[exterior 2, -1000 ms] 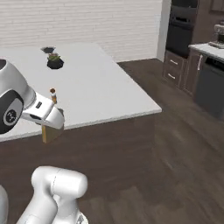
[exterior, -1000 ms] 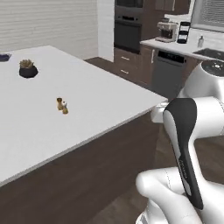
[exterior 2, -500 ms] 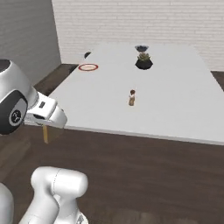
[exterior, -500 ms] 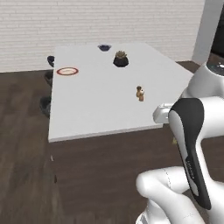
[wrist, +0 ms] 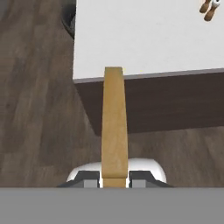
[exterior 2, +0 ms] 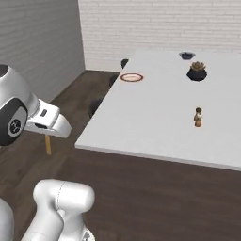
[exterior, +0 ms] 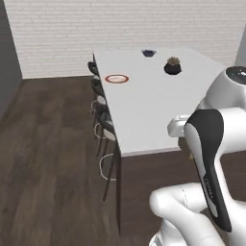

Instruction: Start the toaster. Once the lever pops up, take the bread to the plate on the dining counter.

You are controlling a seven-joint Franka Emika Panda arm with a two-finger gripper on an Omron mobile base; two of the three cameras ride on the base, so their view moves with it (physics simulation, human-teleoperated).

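Left base view: long matte white bench [exterior: 144, 115], dark stools [exterior: 103, 125] along its edge, round red-rimmed plate [exterior: 116, 79], potted plant [exterior: 173, 66] | Right base view: small brown shakers [exterior 2: 198, 116] upright mid-bench, tan bread [exterior 2: 47, 143] hanging below the arm | Hand view: hand [wrist: 114, 178] clamped on the thin bread slice, edge-on, off the bench.

tan bread [wrist: 114, 127], red-rimmed plate [exterior: 116, 79], white dining counter [exterior: 144, 110]

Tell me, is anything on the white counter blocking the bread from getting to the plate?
Nothing visible does. The gripper holds the bread off the dining counter's near edge. The plate sits by the chair side, with bare counter before it; the small shakers and potted plant stand aside.
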